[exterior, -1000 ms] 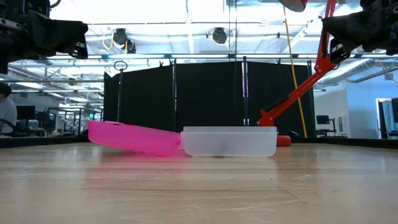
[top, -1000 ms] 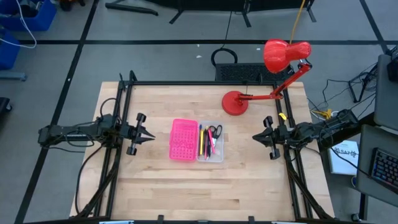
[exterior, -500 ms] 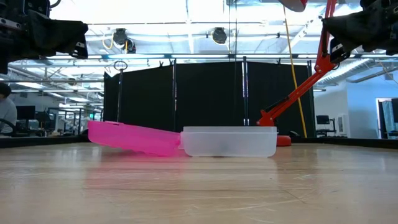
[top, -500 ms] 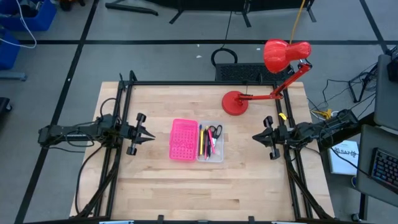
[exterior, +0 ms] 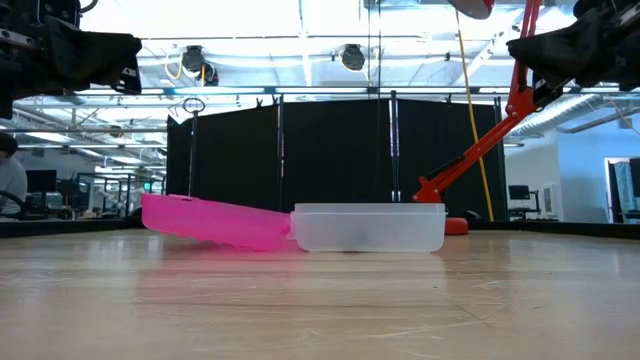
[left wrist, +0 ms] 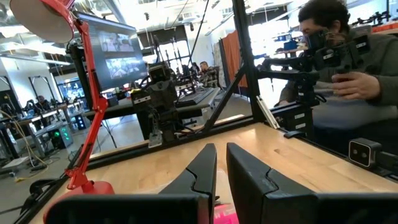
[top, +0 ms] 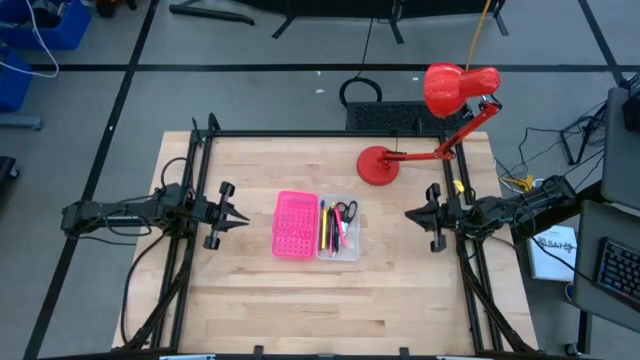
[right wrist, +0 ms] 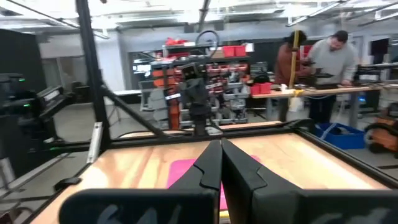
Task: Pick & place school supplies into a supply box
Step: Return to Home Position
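The open supply box (top: 316, 227) sits mid-table, pens (top: 327, 228) and scissors (top: 346, 211) already in its clear half. The left gripper (top: 240, 216) (fingers a sliver apart, empty) and right gripper (top: 411, 214), shut and empty, flank the box. Closing the lid carelessly could shove the light box sideways.

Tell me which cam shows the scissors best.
High view: the scissors lie in the clear tray half of the supply box, black handles beside the pens. Low view shows only the tray's frosted wall, contents hidden. Neither wrist view shows them.
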Tool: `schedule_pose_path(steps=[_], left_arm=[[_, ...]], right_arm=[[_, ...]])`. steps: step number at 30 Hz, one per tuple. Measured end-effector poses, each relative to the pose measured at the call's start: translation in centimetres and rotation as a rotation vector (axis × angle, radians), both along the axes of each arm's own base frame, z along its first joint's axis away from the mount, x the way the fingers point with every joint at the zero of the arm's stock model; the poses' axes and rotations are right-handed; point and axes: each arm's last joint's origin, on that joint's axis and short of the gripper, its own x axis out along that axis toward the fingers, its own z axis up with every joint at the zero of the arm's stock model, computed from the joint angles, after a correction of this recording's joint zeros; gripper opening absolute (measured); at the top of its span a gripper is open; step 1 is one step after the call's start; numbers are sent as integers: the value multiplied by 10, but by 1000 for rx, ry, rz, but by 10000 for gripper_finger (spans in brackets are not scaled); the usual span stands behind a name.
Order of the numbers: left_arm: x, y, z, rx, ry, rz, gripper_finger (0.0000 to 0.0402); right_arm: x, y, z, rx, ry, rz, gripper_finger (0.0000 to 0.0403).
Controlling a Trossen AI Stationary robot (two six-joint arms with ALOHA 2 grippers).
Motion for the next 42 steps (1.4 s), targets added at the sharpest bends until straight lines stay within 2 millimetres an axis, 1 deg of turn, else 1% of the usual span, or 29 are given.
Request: schedule_pose_path(steps=[2, 42], left_arm=[[0, 0, 0, 0, 0, 0, 47], [0, 0, 0, 0, 0, 0, 47]], right_arm=[[0, 1, 0, -3, -1, 20, 0], [0, 1, 0, -10, 0, 18, 0]])
